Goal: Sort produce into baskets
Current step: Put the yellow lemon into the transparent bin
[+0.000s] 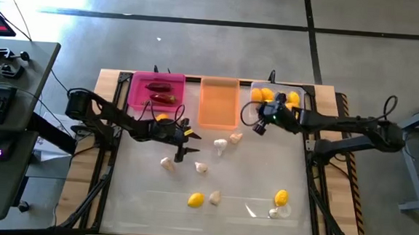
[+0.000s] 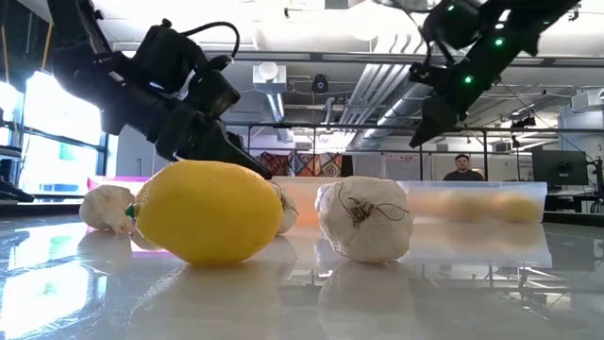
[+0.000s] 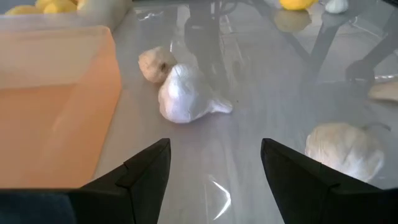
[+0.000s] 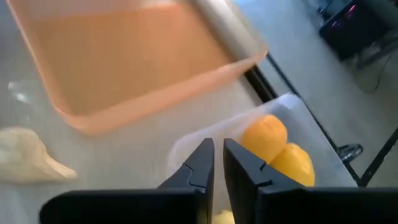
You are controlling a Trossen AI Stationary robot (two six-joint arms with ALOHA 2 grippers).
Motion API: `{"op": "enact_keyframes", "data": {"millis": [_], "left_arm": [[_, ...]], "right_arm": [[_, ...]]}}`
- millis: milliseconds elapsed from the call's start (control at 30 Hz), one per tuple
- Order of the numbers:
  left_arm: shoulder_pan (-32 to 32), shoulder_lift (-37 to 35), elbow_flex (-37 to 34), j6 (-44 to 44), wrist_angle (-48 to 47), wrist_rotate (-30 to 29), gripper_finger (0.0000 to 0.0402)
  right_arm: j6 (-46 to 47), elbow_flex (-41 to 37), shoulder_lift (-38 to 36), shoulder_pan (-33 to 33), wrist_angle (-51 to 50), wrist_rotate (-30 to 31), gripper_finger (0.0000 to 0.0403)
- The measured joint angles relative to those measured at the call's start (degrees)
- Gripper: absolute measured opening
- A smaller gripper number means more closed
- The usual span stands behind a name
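Where garlic (image 1: pixel 220 144) lies, orange basket (image 1: pixel 218 103) beside

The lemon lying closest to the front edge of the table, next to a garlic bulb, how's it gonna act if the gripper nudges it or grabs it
The lemon looks rounded and egg-shaped, so a nudge would probably roll it across the glossy table. Its smooth skin may slip between narrow fingers. It looks firm, so it should hold its shape when squeezed.

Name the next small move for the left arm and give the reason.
Probably draw the left tool back to the left, away from the white garlic bulb ahead of it: its fingers stand open and empty, the bulb lies loose on the table beside the orange basket, which holds nothing.
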Motion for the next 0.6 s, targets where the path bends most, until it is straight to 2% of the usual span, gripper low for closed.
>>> {"op": "enact_keyframes", "data": {"millis": [233,600], "left_arm": [[-0.1,-8.2,0.0,-0.6,-8.6,-2.5,0.0236],[-3.2,-27.7,0.1,-7.1,-38.1,-13.2,0.0235]], "right_arm": [[3.3,-1.7,-1.0,7.4,3.0,6.3,0.0003],[8.2,-1.7,-0.7,15.7,6.6,4.2,0.0]]}}
